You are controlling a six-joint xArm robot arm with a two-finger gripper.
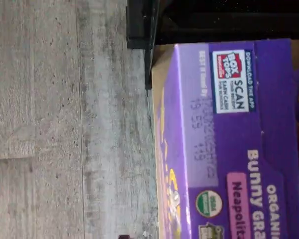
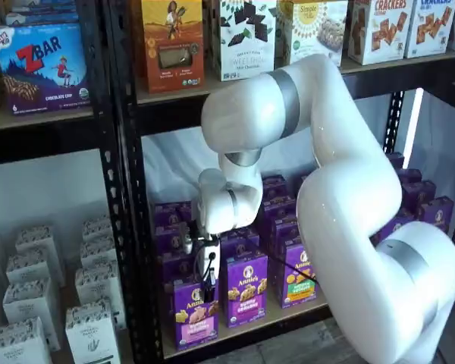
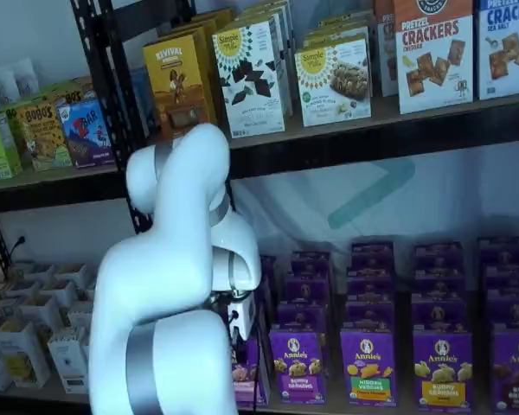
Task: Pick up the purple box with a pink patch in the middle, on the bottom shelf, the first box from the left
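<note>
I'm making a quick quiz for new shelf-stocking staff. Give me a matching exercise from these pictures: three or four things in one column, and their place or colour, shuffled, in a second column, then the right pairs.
Things
1. purple box
2. gripper
3. blue bar box
4. cracker box

Places or colours
A. on the upper shelf of the right-hand rack
B. just above the front left purple carton, in a shelf view
C. on the bottom shelf, front row, with a pink band low on its front
D. on the upper shelf of the left-hand rack

Pairs: 1-C, 2-B, 3-D, 4-A
</note>
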